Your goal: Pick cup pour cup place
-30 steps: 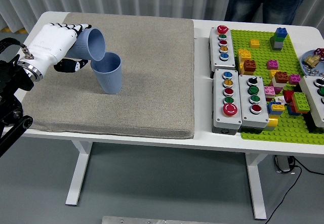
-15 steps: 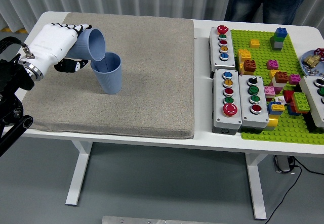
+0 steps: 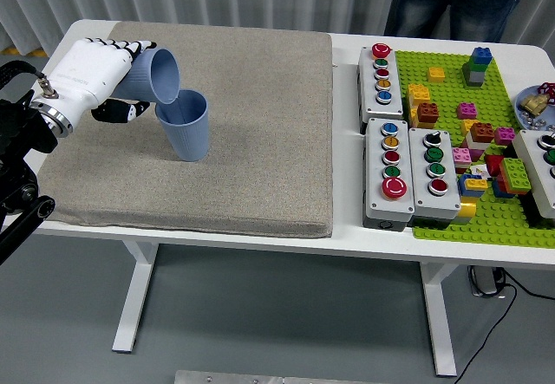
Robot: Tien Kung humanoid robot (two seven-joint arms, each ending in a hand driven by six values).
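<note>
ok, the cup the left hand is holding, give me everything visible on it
The held cup is a plain blue-grey tumbler, plastic by the look, with no handle or print. The left hand grips its base end with fingers curled around it. It is tipped steeply, mouth facing right and down, its lower rim directly over the mouth of the standing cup, which is upright on the grey mat. Whether the two rims touch cannot be told. No contents or stream are visible.

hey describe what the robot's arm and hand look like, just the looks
Only the left arm shows. Its hand has a smooth white shell over the back, with black fingers banded in white at the joints. A shiny silver metal ring forms the wrist, and behind it the arm is black, chunky and jointed.
</note>
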